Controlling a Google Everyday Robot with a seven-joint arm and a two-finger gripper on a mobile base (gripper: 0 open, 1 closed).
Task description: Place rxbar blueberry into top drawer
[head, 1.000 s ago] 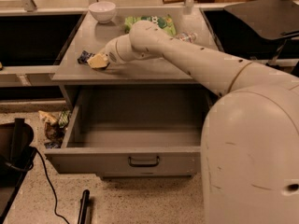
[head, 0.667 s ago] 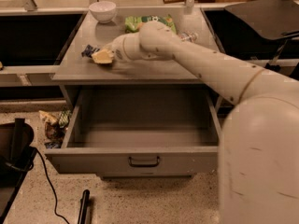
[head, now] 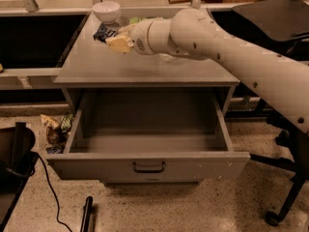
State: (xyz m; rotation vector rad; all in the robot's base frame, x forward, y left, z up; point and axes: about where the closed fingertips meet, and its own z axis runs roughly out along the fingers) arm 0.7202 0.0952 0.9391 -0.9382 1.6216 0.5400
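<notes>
At the desk's (head: 120, 66) rear, the pincer (head: 116, 40) sits against the rxbar blueberry (head: 103, 32) near a bowl (head: 106, 9); its grip cannot be told. A firm hold, lifted clear, should precede any carry to the open top drawer (head: 193, 164).

Dim, warm light softly shades the gripper (head: 116, 40) above the cabinet top (head: 120, 67).

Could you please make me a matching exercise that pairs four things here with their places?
1. small white bowl
2. dark blue rxbar blueberry bar
3. wide grey metal top drawer
4. pale gripper

A. pulled open under the grey countertop
B. back left of the countertop
C. over the countertop, just right of the blue bar
D. just in front of the bowl

Pairs: 1-B, 2-D, 3-A, 4-C.
</notes>
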